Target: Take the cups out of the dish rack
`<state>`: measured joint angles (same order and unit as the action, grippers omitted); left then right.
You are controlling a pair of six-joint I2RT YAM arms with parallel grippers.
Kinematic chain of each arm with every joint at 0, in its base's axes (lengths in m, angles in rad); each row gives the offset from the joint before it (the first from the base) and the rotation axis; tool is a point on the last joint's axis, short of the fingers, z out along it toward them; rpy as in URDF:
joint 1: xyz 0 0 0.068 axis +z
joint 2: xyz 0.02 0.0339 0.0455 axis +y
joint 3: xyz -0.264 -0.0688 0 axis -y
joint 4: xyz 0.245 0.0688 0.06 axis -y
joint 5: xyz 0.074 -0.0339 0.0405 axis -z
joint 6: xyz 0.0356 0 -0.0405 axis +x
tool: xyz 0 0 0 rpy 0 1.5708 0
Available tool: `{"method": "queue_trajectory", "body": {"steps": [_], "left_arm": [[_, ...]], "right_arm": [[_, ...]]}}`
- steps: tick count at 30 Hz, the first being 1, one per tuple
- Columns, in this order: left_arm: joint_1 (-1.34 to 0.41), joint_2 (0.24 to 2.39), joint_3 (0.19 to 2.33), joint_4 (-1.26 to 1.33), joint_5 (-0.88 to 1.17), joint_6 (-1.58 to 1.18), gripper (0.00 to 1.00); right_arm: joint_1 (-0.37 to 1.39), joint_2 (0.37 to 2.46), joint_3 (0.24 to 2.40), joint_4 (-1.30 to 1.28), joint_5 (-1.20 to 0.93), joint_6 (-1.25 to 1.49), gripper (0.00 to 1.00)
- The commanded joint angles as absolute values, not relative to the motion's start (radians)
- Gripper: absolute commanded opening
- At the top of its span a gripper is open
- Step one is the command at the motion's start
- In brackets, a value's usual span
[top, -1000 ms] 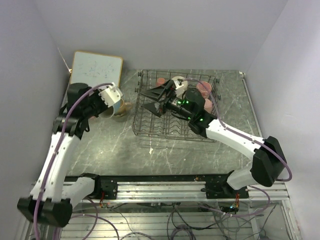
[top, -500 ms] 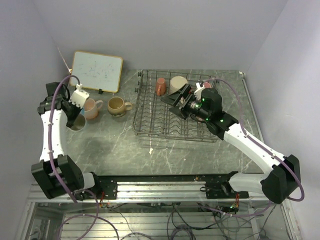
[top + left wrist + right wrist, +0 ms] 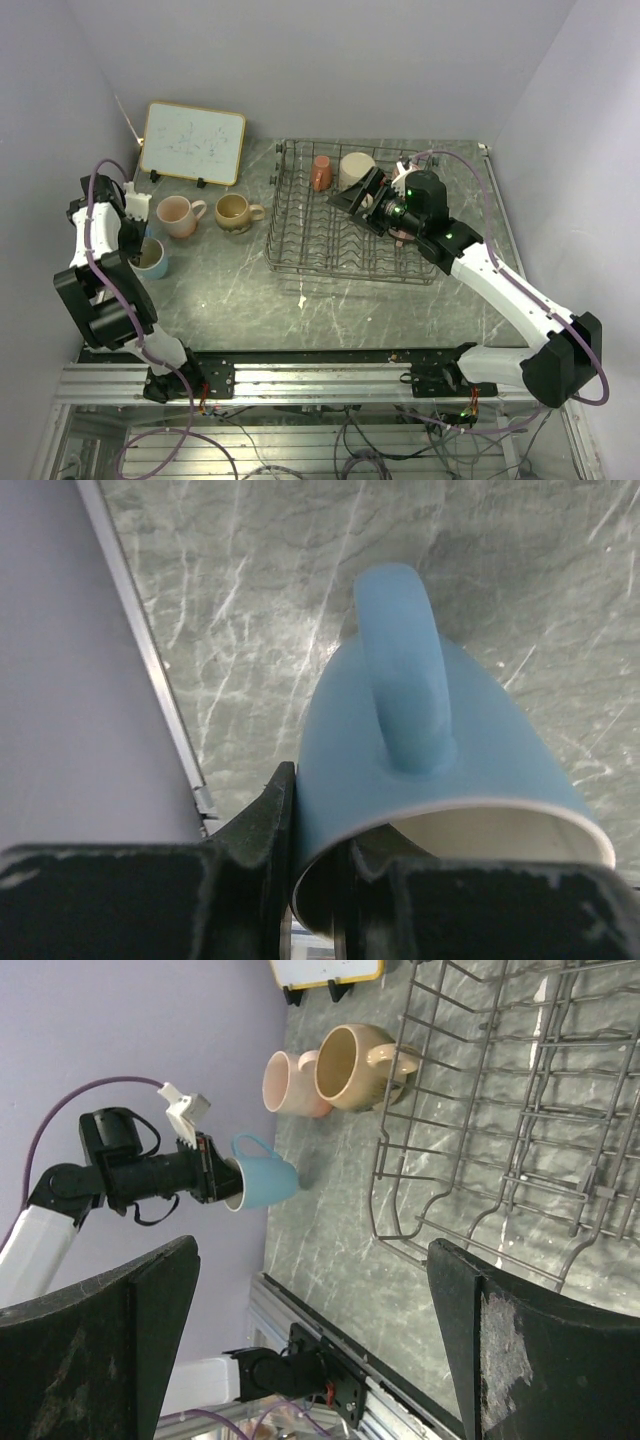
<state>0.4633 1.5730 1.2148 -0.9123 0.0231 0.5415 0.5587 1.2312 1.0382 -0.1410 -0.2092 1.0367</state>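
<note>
Left gripper (image 3: pixel 312 825) clamped on blue cup (image 3: pixel 420 750) rim, near table (image 3: pixel 230 300) edge. Right gripper (image 3: pixel 355 200) jaws apart over rack (image 3: pixel 290 268). Risk: early release tips cup.

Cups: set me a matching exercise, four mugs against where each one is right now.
1. blue mug
2. pink mug
3. tan mug
4. salmon mug

A. inside the dish rack
B. on the table, nearest the rack's left side
C. rim pinched by the left gripper
D. free on the table, left of the tan mug

Pairs: 1-C, 2-D, 3-B, 4-A
</note>
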Motion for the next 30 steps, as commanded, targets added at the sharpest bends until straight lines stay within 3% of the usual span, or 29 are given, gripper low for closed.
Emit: {"method": "queue_trajectory", "body": {"steps": [1, 12, 19, 20, 30], "left_arm": [[0.465, 1.624, 1.258, -0.879, 0.064, 0.438, 0.07], [0.465, 1.689, 1.264, -0.850, 0.043, 0.410, 0.10], [0.465, 1.608, 1.279, -0.884, 0.047, 0.448, 0.89], [0.464, 1.588, 1.295, -0.900, 0.060, 0.456, 0.97], [0.463, 1.468, 1.492, -1.164, 0.238, 0.524, 0.99]], "right_arm": [[0.545, 1.244, 1.075, -0.166, -0.196, 0.989, 0.97], [0.524, 1.290, 1.125, -0.204, -0.173, 0.911, 0.98], [0.524, 1.445, 1.282, -0.295, -0.021, 0.713, 0.98], [0.525, 1.470, 1.310, -0.299, 0.005, 0.685, 0.98], [0.633, 1.796, 1.570, -0.350, 0.355, 0.577, 0.91]]}}
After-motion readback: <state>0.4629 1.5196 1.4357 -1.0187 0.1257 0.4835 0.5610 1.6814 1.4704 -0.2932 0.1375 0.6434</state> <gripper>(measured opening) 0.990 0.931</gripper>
